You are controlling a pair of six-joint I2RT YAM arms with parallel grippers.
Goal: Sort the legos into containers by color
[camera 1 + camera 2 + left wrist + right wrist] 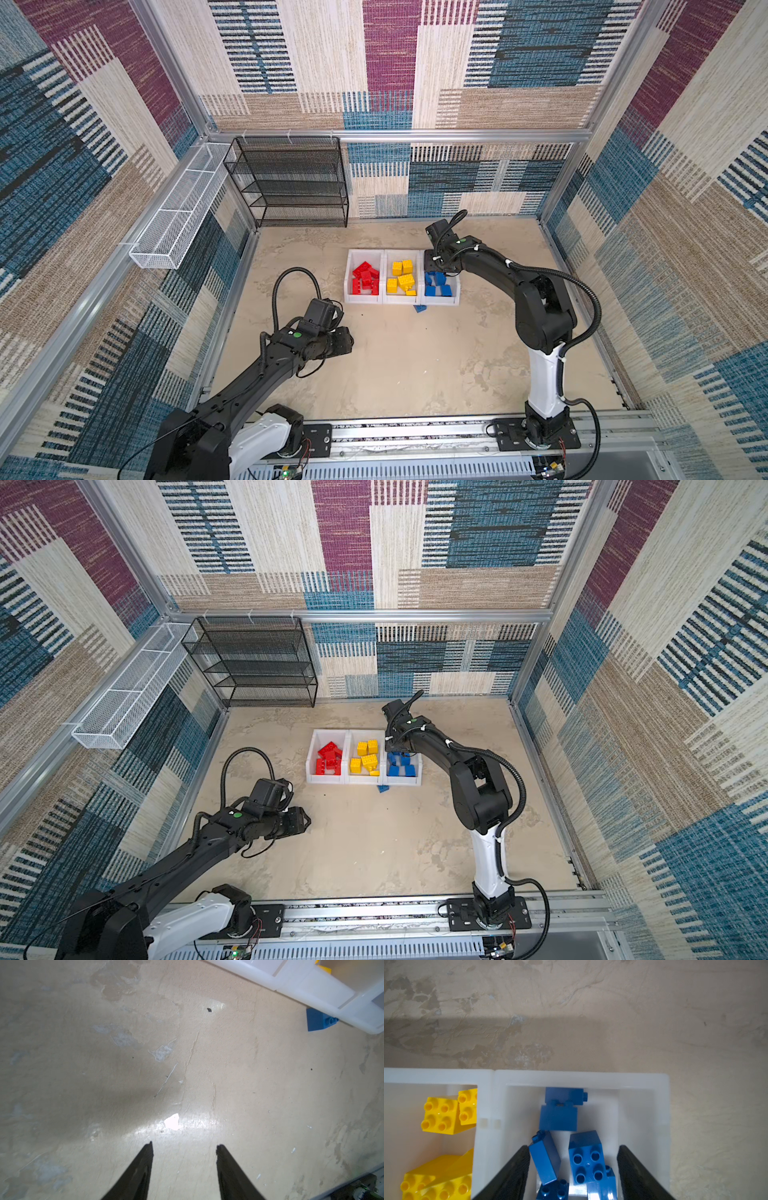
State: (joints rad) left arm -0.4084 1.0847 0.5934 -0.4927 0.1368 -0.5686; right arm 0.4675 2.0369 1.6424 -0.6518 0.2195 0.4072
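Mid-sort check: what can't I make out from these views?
Blue bin, far end: covered by the right arm in both top views.
Stray blue brick: partly behind the bin wall in the left wrist view, tiny in top views.
Lower red bricks: buried under the pile in top views.

Solid red legos [365, 279], yellow legos [402, 277] and blue legos [437, 286] are seen in plain white containers [401, 300]; one more blue lego [420, 308] is spotted just below them in frame. The counter [415, 365] is mottled beige. The rack [291, 183] is done in black mesh, the basket [174, 216] in white, and the walls [390, 54] are patched in striped blue, maroon and tan.
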